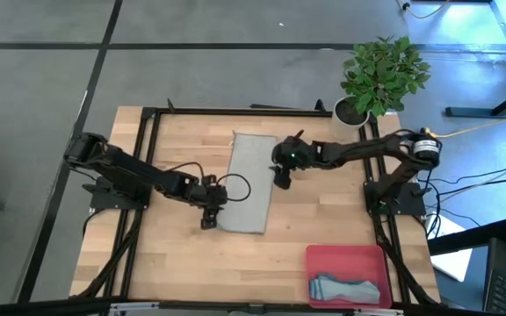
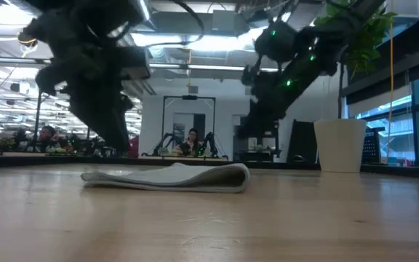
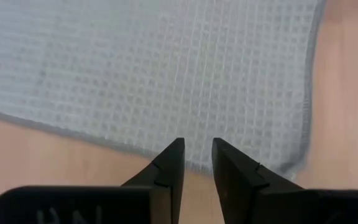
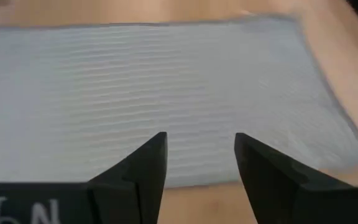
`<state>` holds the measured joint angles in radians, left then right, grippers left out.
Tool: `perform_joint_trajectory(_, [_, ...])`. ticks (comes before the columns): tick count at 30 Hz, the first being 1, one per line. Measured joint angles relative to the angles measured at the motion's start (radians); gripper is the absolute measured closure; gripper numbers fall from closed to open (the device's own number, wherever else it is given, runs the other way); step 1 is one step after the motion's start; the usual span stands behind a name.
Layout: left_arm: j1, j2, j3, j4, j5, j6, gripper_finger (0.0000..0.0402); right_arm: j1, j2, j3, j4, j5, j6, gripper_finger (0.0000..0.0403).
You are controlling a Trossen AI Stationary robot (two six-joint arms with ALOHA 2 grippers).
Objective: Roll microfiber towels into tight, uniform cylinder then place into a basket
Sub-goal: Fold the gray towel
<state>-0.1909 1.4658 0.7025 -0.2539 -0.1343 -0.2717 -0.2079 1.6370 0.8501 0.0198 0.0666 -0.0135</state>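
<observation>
A pale grey-green microfiber towel (image 1: 251,182) lies folded into a long strip on the middle of the wooden table, its length running from far to near; the low view shows its layers (image 2: 173,177) flat on the wood. My left gripper (image 1: 209,215) hovers open above the towel's near left edge (image 3: 166,74). My right gripper (image 1: 283,180) hovers open above the towel's right edge (image 4: 166,93). Neither has anything between its fingers. A rolled teal-blue towel (image 1: 345,288) lies in the pink basket (image 1: 345,256) at the near right corner.
A potted plant (image 1: 380,75) stands at the table's far right corner, its white pot (image 2: 338,145) behind the right arm. A black frame (image 1: 235,111) runs along the table's edges. Bare wood lies between the towel and the basket.
</observation>
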Motion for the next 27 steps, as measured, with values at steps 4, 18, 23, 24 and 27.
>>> perform_joint_trajectory(4, [-0.001,-0.07,0.0,-0.048,-0.017,0.003,0.0327,0.086,-0.022,0.0,-0.008,-0.116,-0.133,0.0214])
perform_joint_trajectory(18, [-0.051,-0.244,0.001,-0.12,-0.106,-0.004,0.0327,0.375,0.018,0.0,0.056,-0.219,-0.148,0.0214])
perform_joint_trajectory(23, [-0.058,-0.254,0.002,-0.128,-0.128,-0.004,0.0327,0.404,0.076,0.001,0.09,-0.218,-0.2,0.0214])
perform_joint_trajectory(24, [-0.06,-0.254,0.002,-0.132,-0.13,-0.005,0.0327,0.408,0.09,0.001,0.098,-0.218,-0.208,0.0214])
perform_joint_trajectory(27, [-0.062,-0.254,0.002,-0.131,-0.131,-0.005,0.0327,0.41,0.123,0.0,0.128,-0.218,-0.228,0.0214])
